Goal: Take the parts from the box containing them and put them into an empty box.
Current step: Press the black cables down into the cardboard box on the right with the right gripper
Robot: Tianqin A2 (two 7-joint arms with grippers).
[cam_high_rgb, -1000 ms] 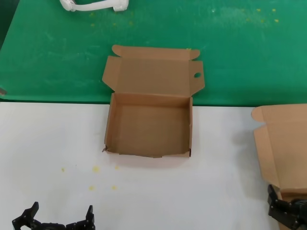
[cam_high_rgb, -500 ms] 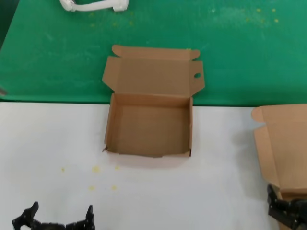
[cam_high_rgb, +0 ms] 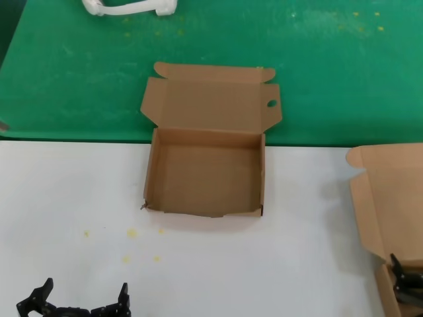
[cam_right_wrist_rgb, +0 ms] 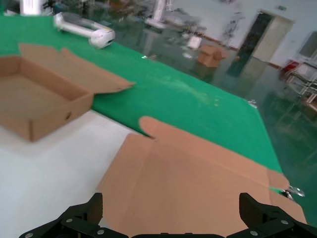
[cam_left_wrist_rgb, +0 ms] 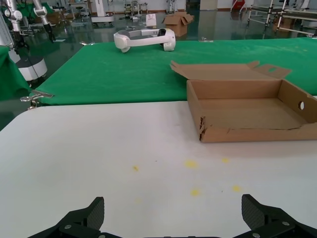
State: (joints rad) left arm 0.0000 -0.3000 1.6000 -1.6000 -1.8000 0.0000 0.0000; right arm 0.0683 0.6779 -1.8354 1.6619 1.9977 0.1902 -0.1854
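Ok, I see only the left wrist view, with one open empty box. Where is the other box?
Observer: The second cardboard box stands on the robot's right side in the head view, with its lid open.
Operator: Is the other arm near it?
Observer: Yes, the right hand hangs over the box's near end. The right wrist view shows its fingers spread wide.
Operator: Can you see cables inside?
Observer: No. The right wrist view shows only the flat lid, not the inside.
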